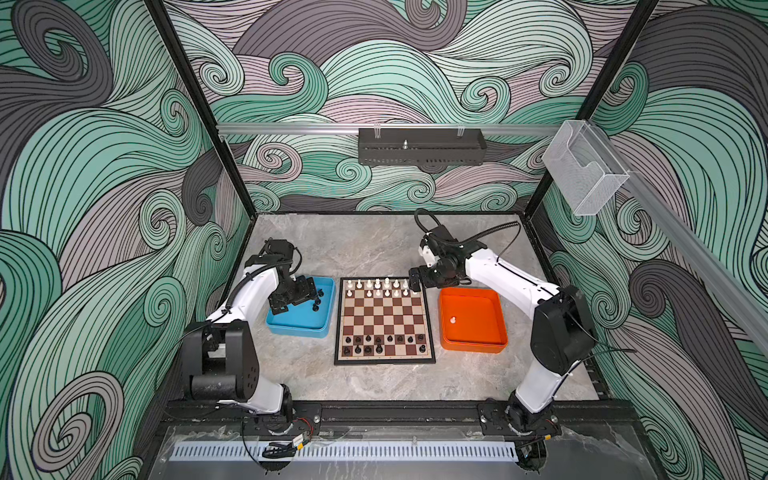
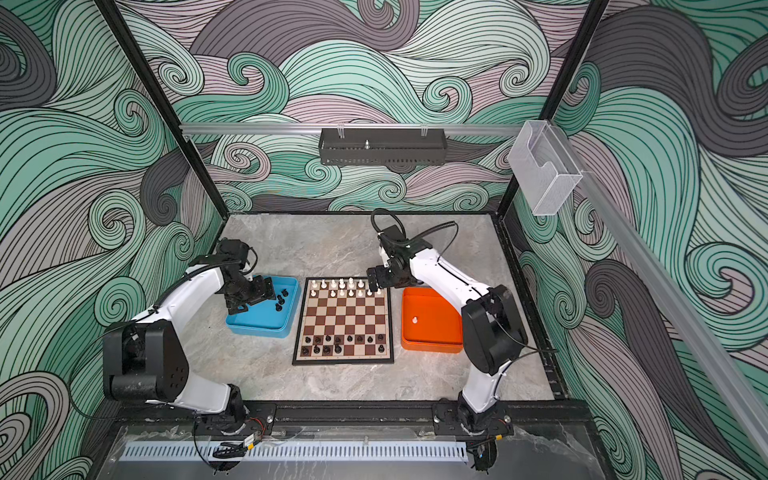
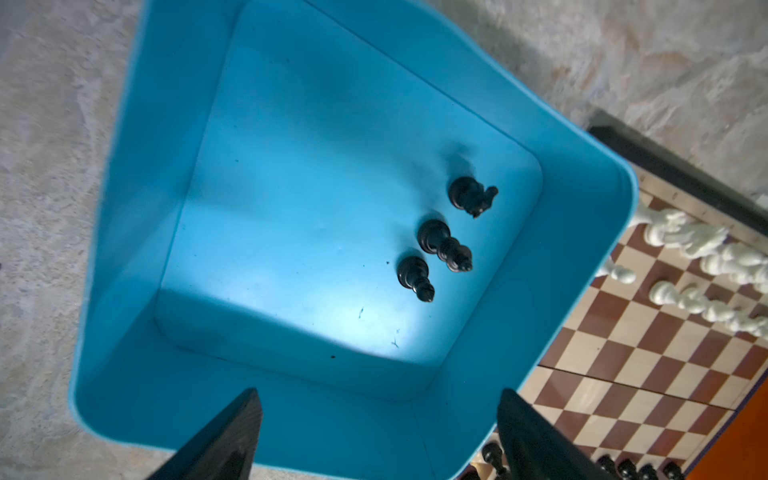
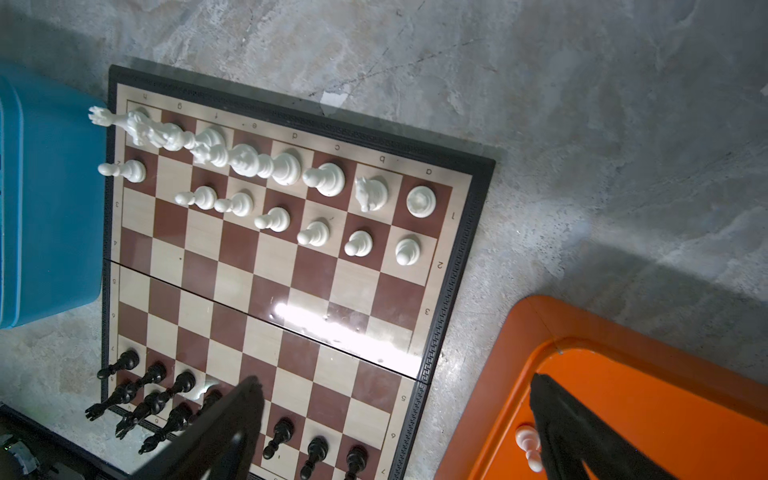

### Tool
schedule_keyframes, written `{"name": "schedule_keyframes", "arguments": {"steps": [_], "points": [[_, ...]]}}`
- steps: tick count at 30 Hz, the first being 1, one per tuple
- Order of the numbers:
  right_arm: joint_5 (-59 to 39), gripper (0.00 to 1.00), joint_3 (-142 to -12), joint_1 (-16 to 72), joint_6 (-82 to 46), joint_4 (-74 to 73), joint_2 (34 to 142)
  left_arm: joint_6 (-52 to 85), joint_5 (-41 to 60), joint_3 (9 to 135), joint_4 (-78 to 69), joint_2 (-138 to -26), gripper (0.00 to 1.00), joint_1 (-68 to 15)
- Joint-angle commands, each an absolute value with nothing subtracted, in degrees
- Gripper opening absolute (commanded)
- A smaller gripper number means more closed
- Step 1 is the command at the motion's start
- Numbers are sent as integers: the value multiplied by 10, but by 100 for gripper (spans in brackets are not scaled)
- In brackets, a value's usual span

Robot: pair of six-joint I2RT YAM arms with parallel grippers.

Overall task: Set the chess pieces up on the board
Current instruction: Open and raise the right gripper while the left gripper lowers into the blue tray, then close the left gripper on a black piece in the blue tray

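board (image 1: 384, 320) lies between blue tray (image 1: 299, 324), 9 o'clock, and orange tray (image 1: 473, 332), 3. left gripper (image 3: 379, 399) hangs spread over blue tray, right gripper (image 4: 395, 380) spread over board's 1 o'clock corner. white pieces (image 1: 377, 284) line 12 o'clock rows, black pieces (image 1: 368, 350) 6 o'clock; three black spares (image 3: 444, 245) in blue, white pawn (image 1: 453, 319) in orange.

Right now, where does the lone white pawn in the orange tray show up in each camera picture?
In a top view: white pawn in the orange tray, near its board-side wall, right of the board.
In a top view: the pawn, same place.
Left wrist view: not in it.
Right wrist view: pawn by the tray's wall.
Shared landmark: the board.
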State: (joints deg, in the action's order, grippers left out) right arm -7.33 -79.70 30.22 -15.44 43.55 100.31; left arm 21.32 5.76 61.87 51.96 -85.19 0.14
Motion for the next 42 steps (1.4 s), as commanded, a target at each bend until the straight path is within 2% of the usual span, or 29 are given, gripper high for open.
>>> {"name": "schedule_keyframes", "arguments": {"steps": [1,16,28,34,42], "points": [[-88,100,-780,291,-157,415,985,203,41,624,529,-857,90,-12],[-95,100,-752,272,-153,404,979,205,15,712,521,-959,85,-19],[-101,100,-749,264,-151,398,990,212,18,739,523,-1003,67,-32],[-102,99,-746,262,-149,395,993,216,15,749,527,-1017,54,-43],[-104,100,-733,256,-150,389,992,221,14,755,529,-1036,47,-57]]}}
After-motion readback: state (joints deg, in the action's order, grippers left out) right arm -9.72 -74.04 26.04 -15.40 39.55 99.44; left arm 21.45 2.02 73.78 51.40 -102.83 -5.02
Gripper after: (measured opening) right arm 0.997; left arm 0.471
